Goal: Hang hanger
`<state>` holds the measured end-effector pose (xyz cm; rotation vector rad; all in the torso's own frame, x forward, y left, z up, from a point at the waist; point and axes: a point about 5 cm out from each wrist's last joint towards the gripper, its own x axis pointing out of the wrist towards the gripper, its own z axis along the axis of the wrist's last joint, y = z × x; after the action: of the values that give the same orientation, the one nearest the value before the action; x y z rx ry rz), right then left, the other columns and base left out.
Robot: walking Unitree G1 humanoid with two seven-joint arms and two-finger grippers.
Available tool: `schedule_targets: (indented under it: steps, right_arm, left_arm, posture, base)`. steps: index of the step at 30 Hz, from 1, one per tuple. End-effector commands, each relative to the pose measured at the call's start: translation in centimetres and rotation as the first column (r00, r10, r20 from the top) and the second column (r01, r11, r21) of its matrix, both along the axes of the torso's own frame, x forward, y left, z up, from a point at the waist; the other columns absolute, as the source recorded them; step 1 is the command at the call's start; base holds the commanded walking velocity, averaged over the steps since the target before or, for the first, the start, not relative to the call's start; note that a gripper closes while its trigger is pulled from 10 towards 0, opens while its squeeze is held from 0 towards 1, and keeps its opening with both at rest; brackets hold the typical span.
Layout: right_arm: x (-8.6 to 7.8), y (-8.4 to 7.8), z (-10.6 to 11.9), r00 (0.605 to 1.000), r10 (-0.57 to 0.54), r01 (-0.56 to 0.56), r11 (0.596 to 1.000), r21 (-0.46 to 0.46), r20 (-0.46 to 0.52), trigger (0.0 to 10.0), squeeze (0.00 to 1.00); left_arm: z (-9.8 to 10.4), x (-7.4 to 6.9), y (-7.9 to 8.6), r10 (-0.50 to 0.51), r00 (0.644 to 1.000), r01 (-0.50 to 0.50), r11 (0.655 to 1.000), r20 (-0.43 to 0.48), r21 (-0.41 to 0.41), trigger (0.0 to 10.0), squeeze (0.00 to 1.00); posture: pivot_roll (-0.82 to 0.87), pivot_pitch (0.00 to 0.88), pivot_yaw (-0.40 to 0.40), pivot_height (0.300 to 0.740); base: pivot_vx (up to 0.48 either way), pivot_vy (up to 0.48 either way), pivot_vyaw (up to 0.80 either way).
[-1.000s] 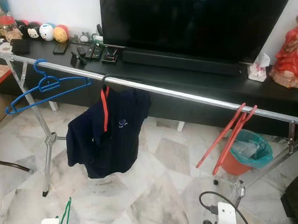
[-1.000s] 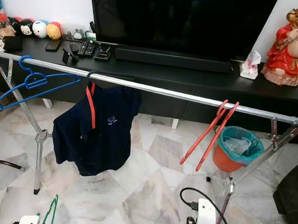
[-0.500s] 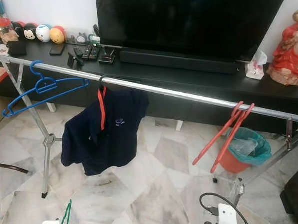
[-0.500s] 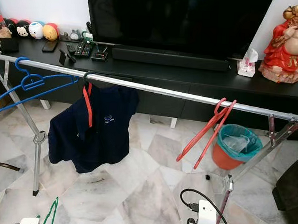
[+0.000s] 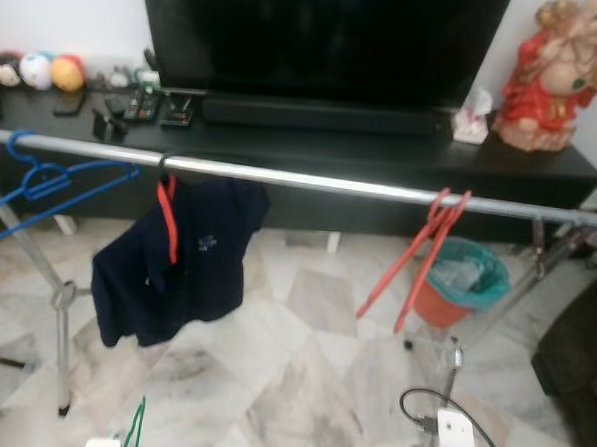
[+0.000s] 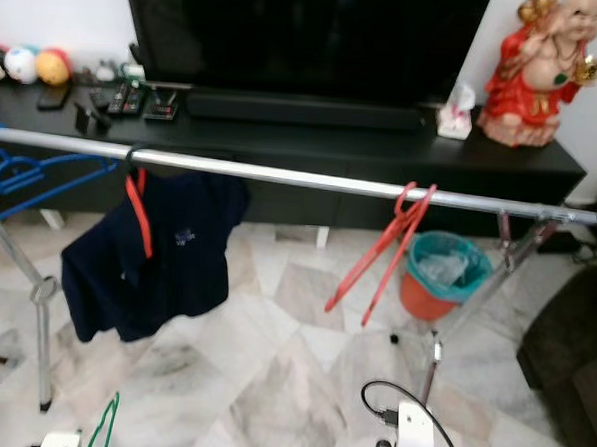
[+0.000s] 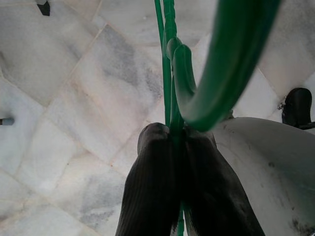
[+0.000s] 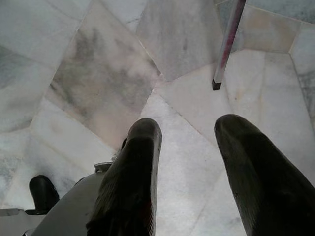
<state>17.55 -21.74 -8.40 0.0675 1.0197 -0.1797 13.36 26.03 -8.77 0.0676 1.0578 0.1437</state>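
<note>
left eye view: the rail [image 5: 311, 179] carries a blue hanger [image 5: 40, 185], a shirt [image 5: 172, 257] and red hangers [image 5: 417, 255]; a green hanger [image 5: 132, 430] shows low at the frame's bottom edge, well below the rail, so hanging is not yet done.

left wrist view: the left end effector [image 7: 177, 162] is closed tight on the green hanger's stem above the floor [image 7: 74, 98].

right wrist view: the right end effector [image 8: 189, 162] is spread wide, holding nothing.

what remains, by this reading, is lifting the hook over a bare stretch of rail.

Green hanger [image 7: 170, 69], black fingers [image 7: 150, 187]. Silver rail [image 5: 311, 179] carries blue hanger [image 5: 40, 185], navy shirt [image 5: 171, 262] with red-orange trim, two red hangers [image 5: 417, 255]. Floor [image 5: 290, 383] grey-veined white marble.
</note>
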Motion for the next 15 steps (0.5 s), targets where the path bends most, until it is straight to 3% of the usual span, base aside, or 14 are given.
schedule_targets:
  steps: [1,15]
  right_arm:
    - [0.04,-0.34,0.09,1.0,0.0,0.0,1.0,-0.013,0.004,10.0,0.0]
    - [0.21,-0.37,0.18,1.0,-0.008,0.008,1.0,-0.008,0.01,10.0,0.0]
  left_arm:
    - [-0.13,-0.43,0.04,-0.02,1.0,0.02,1.0,-0.018,0.005,10.0,0.0]
    - [-0.07,-0.21,0.0,-0.025,1.0,0.025,1.0,-0.012,0.005,10.0,0.0]
  posture:
    - [0.03,0.0,-0.039,0.74]
    - [0.03,0.0,-0.04,0.74]
  base:
    - [0.0,-0.266,0.0]
    - [0.0,-0.277,0.0]
